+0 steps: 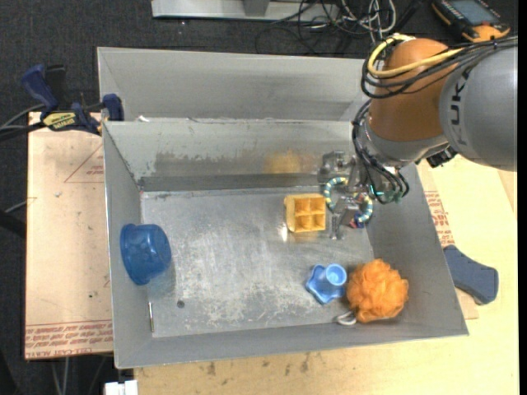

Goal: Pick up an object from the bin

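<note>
My gripper (pixel 338 223) hangs at the right of the bin floor, just right of a yellow waffle-shaped square block (pixel 305 214), its lower fingertip close to the block's right edge. A ring of coloured beads shows at the fingers. A small blue cup-like piece (pixel 328 282) lies below it toward the front, and a fluffy orange scrub ball (pixel 377 290) sits beside that in the front right corner.
A blue translucent cup (pixel 145 253) lies on its side against the left wall. The arm with its orange cover and cables comes in over the bin's right rim. Bare floor stretches between the blue cup and the yellow block.
</note>
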### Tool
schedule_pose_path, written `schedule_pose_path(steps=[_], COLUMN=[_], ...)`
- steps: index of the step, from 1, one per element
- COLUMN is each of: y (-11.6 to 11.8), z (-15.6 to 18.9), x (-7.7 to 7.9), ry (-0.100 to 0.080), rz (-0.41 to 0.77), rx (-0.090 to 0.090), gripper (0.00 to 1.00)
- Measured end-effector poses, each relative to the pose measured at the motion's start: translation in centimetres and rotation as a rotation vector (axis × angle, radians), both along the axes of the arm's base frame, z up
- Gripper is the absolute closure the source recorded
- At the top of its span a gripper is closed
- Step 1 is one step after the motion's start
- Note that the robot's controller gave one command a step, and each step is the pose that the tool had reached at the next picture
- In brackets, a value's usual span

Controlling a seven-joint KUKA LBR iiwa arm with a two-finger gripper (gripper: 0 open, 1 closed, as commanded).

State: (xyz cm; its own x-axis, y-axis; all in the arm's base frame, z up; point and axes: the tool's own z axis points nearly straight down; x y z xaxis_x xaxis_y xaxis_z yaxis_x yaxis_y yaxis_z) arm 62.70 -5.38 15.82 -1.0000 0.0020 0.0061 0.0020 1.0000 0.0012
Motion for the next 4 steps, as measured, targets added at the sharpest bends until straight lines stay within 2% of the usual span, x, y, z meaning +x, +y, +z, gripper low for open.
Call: schedule_pose_path(steps=[1, 2, 3, 4], y=[0.0, 1.8, 1.8, 0.3], z=[0.5, -8.3, -8.3, 10.0], x=[0.2, 1.0, 1.0, 0.6], ry=[-0.008, -0.013, -0.013, -0.018], rz=[0.001, 0.040, 0.041, 0.053], rx=[-0.001, -0.002, -0.002, -0.002], gripper=[0.00, 1.00, 1.00, 1.00])
